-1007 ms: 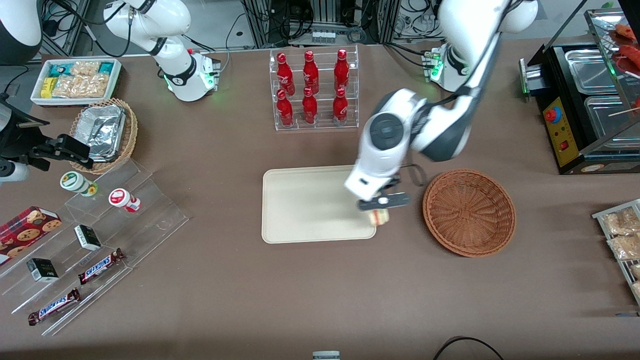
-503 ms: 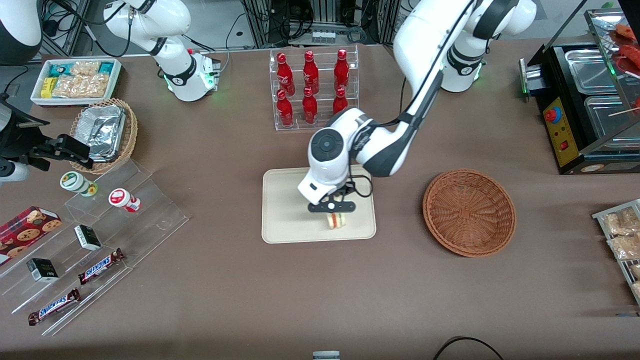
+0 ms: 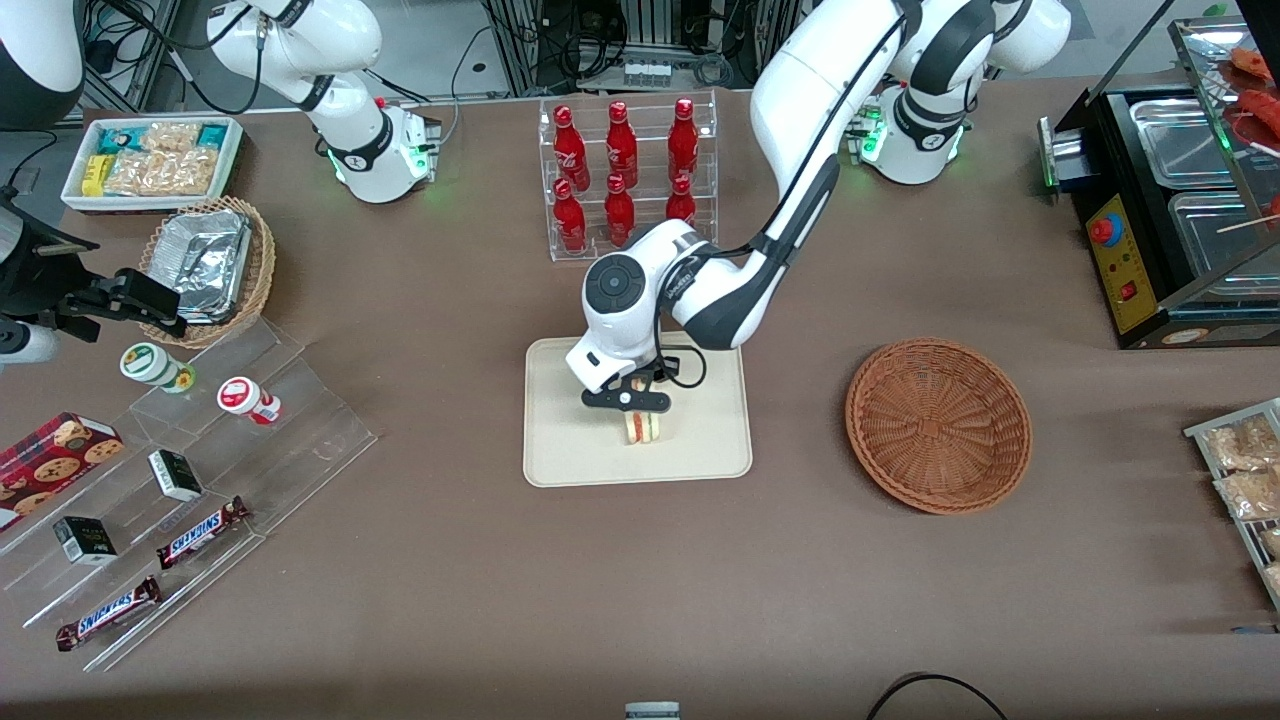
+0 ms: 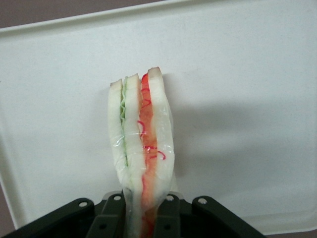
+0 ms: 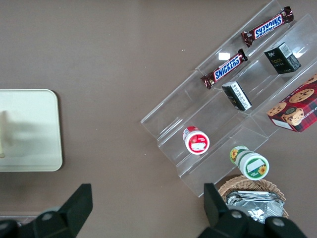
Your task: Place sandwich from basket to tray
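Since a second ago the gripper has carried the sandwich from the tray's edge nearest the basket to above the middle of the tray. Its fingers are clamped on the sandwich, held upright on edge with red and green filling showing; whether it touches the tray I cannot tell.

From the parked arm's end of the counter: two bars reading SNICKERS lie on a clear stepped stand, with small dark boxes, a cookie box and two round tubs whose labels are too small to read. A tan basket of foil containers and a white bin of snacks sit farther from the camera. Six red bottles stand in a clear rack, farther than the tray. The reddish-brown basket sits well apart from the tray, toward the working arm's end.
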`<action>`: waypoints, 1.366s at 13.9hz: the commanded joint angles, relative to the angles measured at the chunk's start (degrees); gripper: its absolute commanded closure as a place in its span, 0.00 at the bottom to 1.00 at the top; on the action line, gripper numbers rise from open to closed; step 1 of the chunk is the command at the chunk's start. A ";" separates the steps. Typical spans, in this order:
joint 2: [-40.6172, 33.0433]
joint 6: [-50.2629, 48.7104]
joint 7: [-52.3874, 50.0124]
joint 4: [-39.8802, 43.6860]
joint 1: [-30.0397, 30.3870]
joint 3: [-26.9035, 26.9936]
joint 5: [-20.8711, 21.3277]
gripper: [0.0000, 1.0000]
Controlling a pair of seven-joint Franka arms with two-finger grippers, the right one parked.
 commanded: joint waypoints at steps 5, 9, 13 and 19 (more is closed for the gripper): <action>2.07 0.43 1.71 1.74 -1.71 0.75 1.06 0.00; -1.00 0.17 1.18 2.18 -1.19 1.11 0.80 0.00; -7.06 -2.98 -1.88 1.56 -0.92 1.80 0.62 0.00; -22.25 -11.77 -1.81 -6.24 -0.92 11.20 -1.83 0.00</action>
